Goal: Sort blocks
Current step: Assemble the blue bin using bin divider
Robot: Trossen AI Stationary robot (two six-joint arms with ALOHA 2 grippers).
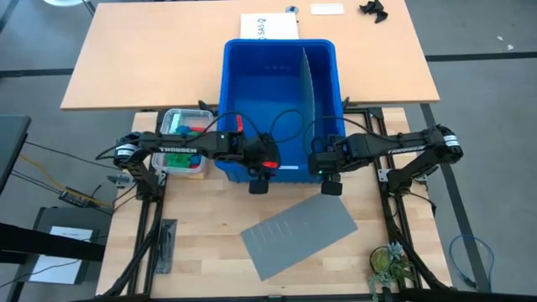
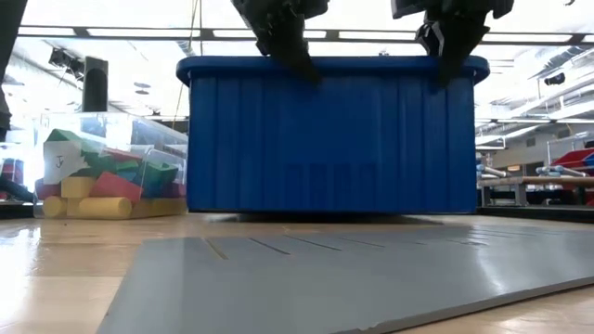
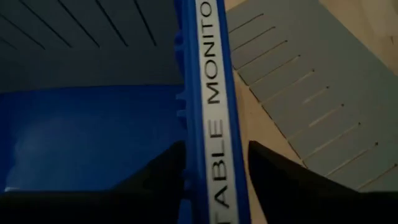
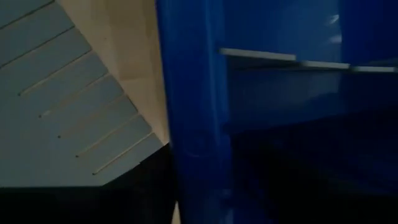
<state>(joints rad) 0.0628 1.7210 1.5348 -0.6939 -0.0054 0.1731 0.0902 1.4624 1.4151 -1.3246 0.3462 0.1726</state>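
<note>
Your left gripper (image 1: 258, 178) sits at the near rim of the blue bin (image 1: 252, 84), its fingers (image 3: 158, 180) spread to either side of the wall without pinching it. Your right gripper (image 1: 330, 180) is at the same rim, further along; its fingers are spread. The blocks (image 2: 102, 186) lie in the clear tub (image 1: 172, 117), out beside the left arm, apart from both grippers.

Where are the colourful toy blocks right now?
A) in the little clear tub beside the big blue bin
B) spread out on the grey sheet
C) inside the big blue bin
A: the blocks sit piled in the clear tub left of the blue bin, whose visible inside looks empty of blocks, and the grey sheet is bare.
</note>
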